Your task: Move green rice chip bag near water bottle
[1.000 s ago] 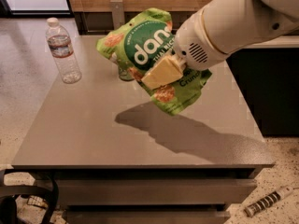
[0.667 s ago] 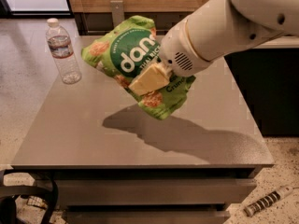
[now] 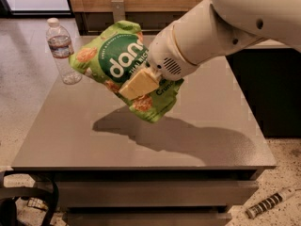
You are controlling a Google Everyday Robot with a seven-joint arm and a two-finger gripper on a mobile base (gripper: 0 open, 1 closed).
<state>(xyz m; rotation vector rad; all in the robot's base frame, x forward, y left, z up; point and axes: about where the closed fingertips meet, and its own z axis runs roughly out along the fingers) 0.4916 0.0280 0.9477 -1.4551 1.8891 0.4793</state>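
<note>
My gripper (image 3: 136, 84) is shut on the green rice chip bag (image 3: 117, 65), a crinkly bright-green pouch with a dark-green round logo and orange-tan chip pictures. I hold it tilted in the air above the left middle of the grey table (image 3: 84, 140). The bag's shadow lies on the table below it. The water bottle (image 3: 61, 51), clear with a white cap and a pale label with a red band, stands upright at the table's far left corner, just left of the bag and apart from it. One cream fingertip (image 3: 138, 83) shows in front of the bag.
My white arm (image 3: 221, 32) comes in from the upper right over the table. A dark cabinet (image 3: 273, 88) stands right of the table. Part of a black chair shows at lower left and a striped tool (image 3: 270, 202) lies on the floor at lower right.
My gripper has carried the bag to the left, closer to the water bottle. The green can seen behind the bag earlier is now hidden.
</note>
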